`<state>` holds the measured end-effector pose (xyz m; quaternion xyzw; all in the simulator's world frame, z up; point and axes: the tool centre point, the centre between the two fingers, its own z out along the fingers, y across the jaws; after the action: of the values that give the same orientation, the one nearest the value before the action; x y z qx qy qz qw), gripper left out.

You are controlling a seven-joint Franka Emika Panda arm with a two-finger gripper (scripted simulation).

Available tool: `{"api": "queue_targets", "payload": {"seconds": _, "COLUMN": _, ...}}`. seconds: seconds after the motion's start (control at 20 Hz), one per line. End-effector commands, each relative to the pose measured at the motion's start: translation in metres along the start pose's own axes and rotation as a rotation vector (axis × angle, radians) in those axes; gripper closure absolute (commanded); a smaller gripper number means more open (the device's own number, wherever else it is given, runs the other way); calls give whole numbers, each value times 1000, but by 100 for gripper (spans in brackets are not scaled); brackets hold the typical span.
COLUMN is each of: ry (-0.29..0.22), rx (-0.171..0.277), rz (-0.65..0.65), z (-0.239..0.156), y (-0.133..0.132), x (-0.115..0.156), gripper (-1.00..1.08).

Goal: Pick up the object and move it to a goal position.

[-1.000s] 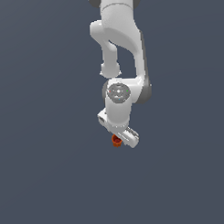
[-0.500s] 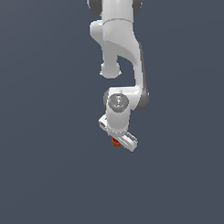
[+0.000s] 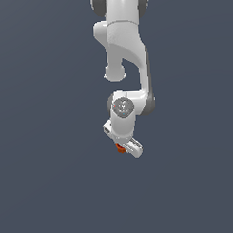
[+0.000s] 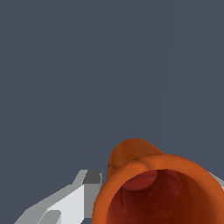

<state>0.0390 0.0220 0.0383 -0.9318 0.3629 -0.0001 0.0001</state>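
Cup [image 4: 157, 188] seen held between the fingers [image 4: 65, 205] of the gripper [image 3: 123, 147], which is closed on it; its hollow mouth is turned toward the wrist camera, long axis along the gripper's approach line, base pointing away.

Matt orange-red cup [image 4: 157, 188]; smooth white plastic-looking fingers [image 4: 65, 205]

Open room all around the end effector [image 3: 123, 149].

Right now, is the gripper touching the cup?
Cannot tell. In the wrist view a finger runs up beside the cup, but their meeting point is hidden. In the exterior view the gripper covers most of the cup.
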Motion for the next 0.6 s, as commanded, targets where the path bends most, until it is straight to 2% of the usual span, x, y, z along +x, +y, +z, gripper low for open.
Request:
{"api": "queue_targets", "payload": {"seconds": 0.0, "ry": 0, "rx": 0, "rz": 0, "z": 0, "y": 0, "x": 0, "gripper": 108}}
{"api": "queue_targets", "payload": {"seconds": 0.3, "ry": 7, "rx": 8, "rz": -5, "z": -8, "y": -6, "x": 0, "gripper": 108}}
{"api": "queue_targets", "payload": {"seconds": 0.55, "ry": 34, "rx": 40, "rz": -24, "z": -43, "y": -28, "x": 1, "gripper": 108}}
